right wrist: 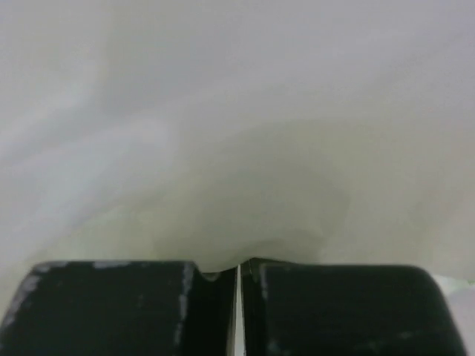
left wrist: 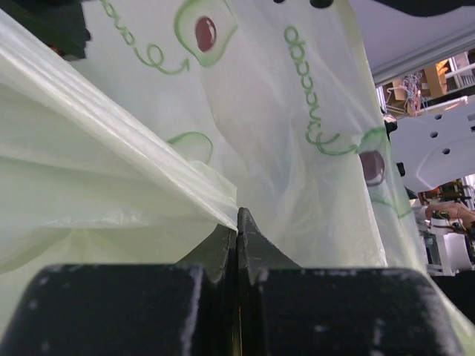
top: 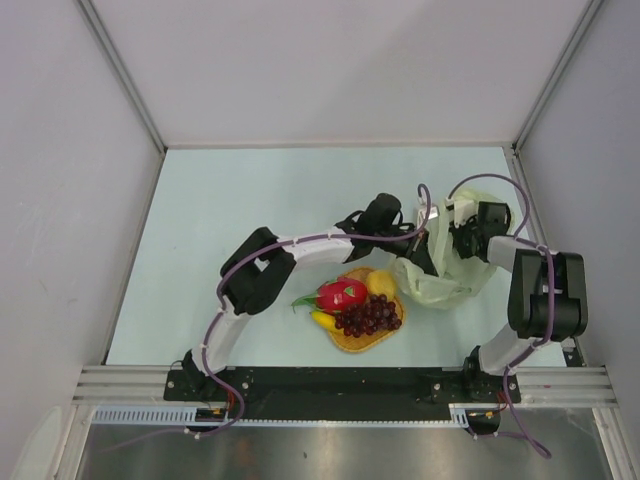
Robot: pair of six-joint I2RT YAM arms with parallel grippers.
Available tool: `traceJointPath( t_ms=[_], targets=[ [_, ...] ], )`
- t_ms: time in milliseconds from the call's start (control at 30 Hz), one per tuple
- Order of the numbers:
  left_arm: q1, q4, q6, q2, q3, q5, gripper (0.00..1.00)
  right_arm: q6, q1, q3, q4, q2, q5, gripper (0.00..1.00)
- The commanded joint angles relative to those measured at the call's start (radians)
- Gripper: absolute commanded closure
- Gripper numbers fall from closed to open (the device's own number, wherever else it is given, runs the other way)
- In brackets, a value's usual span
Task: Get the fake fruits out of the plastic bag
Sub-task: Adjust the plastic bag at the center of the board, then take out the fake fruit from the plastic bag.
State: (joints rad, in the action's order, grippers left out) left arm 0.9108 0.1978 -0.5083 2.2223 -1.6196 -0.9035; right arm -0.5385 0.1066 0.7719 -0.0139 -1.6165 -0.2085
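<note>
Both left gripper (left wrist: 237,216) and right gripper (right wrist: 239,267) (closed) pinch plastic bag (left wrist: 297,185).

Round orange woven mat (top: 358,344) lies flat on the pale blue-green table (top: 250,200), close to the near edge, right of centre. Grey-white panel walls (top: 340,60) enclose three sides. Ribbed aluminium rail (top: 130,384) runs along the near edge, with brushed metal sheet (top: 330,455) just below it.

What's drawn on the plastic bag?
Green avocado outlines with dark red pits on the plastic bag; left wrist view shows it best.
</note>
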Motion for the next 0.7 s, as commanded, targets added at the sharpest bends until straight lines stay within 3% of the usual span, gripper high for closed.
traceJointPath(
  t_ms=[0,133,333,467,567,667],
  targets=[
    [0.033,0.006,-0.004,-0.032,0.003,-0.072,1.00,0.011,0.027,0.040,0.028,-0.028,0.018,1.00],
    [0.013,-0.049,0.036,-0.067,-0.013,-0.097,1.00,-0.034,0.093,0.001,-0.200,0.067,0.000,1.00],
    [0.011,-0.086,0.190,-0.205,0.062,-0.092,1.00,-0.283,0.108,-0.120,-0.703,0.447,-0.147,1.00],
    [0.043,-0.242,0.310,-0.170,0.018,-0.043,1.00,-0.270,0.105,-0.218,-0.657,0.549,-0.121,0.97],
    [0.071,-0.207,0.370,-0.174,0.052,0.058,1.00,-0.174,0.100,-0.226,-0.557,0.494,-0.092,0.72],
    [0.073,-0.141,0.341,-0.167,0.081,0.107,0.99,-0.103,0.108,-0.204,-0.457,0.446,-0.029,0.65]
  ],
)
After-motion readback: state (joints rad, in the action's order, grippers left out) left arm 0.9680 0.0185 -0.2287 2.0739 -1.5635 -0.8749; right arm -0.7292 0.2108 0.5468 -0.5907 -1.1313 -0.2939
